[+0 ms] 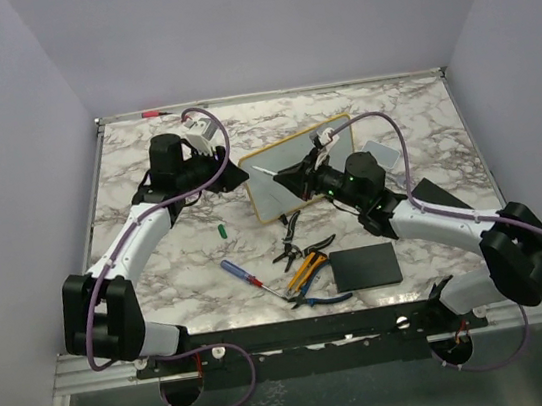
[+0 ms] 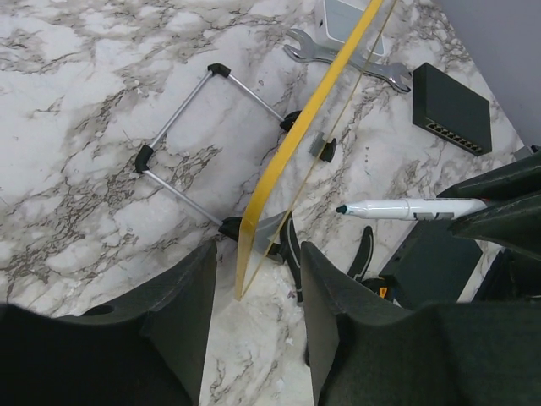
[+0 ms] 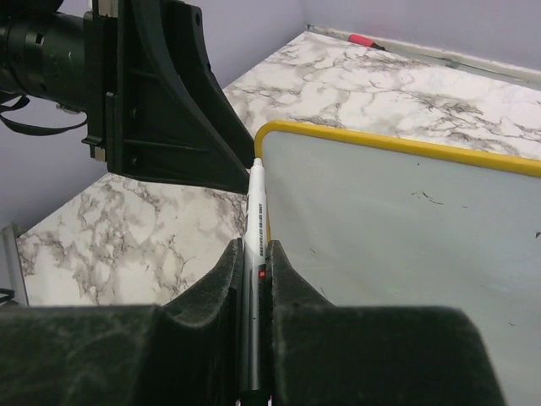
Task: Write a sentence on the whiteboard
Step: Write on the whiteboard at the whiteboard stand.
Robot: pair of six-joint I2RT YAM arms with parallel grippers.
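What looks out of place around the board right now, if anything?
Nothing looks damaged or spilled. The whiteboard stands propped on its stand, bare but for a few faint specks. One oddity: a small green piece, possibly the cap of the marker, lies loose on the table left of the board.

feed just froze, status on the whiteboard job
Left tool open, straddling whiteboard edge. Right tool shut on marker, tip short of board. No writing yet; path clear.

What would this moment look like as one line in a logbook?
left gripper: open, straddling whiteboard edge | right gripper: shut on marker, tip near that edge | sentence: not yet written
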